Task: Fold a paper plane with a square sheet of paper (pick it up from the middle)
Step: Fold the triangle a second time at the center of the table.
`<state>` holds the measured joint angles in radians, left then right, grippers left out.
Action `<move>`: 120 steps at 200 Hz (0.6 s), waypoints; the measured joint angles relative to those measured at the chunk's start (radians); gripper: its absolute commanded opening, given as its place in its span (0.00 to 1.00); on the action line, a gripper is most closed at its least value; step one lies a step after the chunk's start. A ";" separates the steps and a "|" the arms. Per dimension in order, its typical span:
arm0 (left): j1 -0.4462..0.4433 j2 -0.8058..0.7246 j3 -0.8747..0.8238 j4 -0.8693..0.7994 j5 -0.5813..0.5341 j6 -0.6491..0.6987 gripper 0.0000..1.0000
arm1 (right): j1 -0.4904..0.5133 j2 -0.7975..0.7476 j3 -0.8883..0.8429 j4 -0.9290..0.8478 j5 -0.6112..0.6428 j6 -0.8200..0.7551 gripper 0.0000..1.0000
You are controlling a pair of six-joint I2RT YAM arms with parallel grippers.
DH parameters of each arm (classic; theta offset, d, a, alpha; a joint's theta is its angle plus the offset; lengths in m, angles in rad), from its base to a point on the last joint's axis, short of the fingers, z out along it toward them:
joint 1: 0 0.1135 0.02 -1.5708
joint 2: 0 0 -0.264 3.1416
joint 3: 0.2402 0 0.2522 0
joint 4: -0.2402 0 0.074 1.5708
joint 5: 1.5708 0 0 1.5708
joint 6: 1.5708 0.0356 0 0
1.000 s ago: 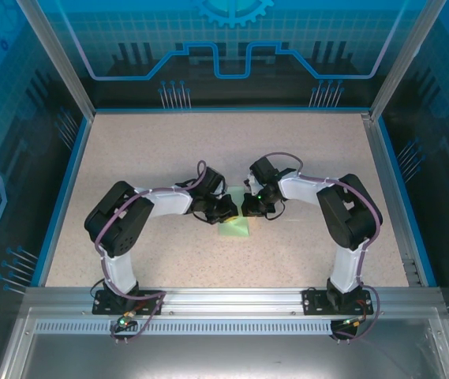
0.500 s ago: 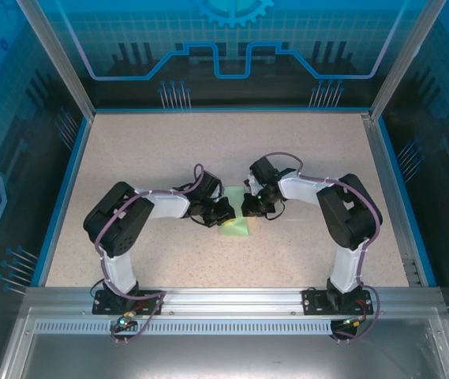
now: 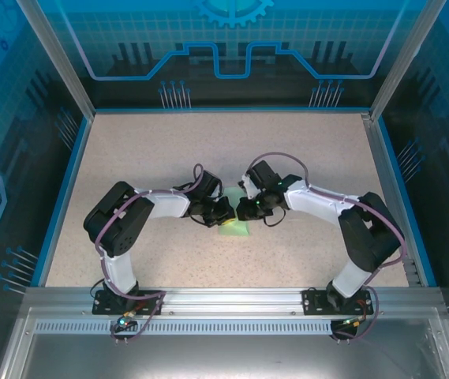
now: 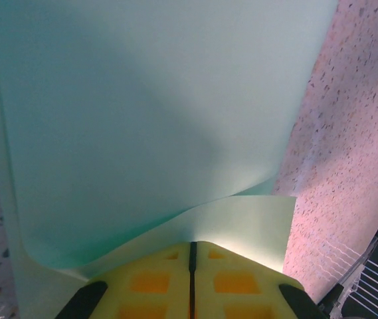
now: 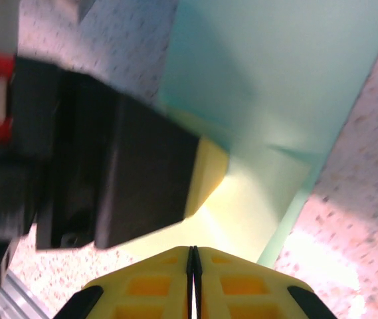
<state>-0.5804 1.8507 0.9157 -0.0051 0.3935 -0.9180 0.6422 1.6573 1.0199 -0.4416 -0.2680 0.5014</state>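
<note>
The square sheet of paper (image 3: 236, 229), pale mint green and partly folded, lies at the table's centre between both grippers. My left gripper (image 3: 226, 215) is shut. In the left wrist view its yellow tips (image 4: 192, 244) sit where a raised, curling flap of the paper (image 4: 149, 119) meets the flat layer below. My right gripper (image 3: 246, 213) is slightly open, its tips (image 5: 192, 248) hovering above the paper (image 5: 275, 80). In the right wrist view, the left gripper's black-and-yellow finger (image 5: 142, 179) touches the sheet just ahead. No paper shows between either pair of jaws.
The speckled beige table (image 3: 169, 150) is bounded by a blue rim and transparent blue walls (image 3: 66, 174). An aluminium rail (image 3: 224, 300) carrying both arm bases runs along the near edge. Both arms arch inward over the middle.
The right arm has stretched out, its elbow swinging right and toward the near edge while its gripper edged left over the paper. The left arm and the sheet have barely moved.
</note>
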 measured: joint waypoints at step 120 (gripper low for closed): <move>0.000 0.001 0.008 -0.015 0.000 0.000 0.08 | 0.091 0.085 -0.023 -0.006 0.079 0.046 0.10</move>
<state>-0.5804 1.8515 0.9234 -0.0204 0.3931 -0.9180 0.7334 1.7424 0.9966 -0.4480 -0.1890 0.5472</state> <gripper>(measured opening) 0.079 0.102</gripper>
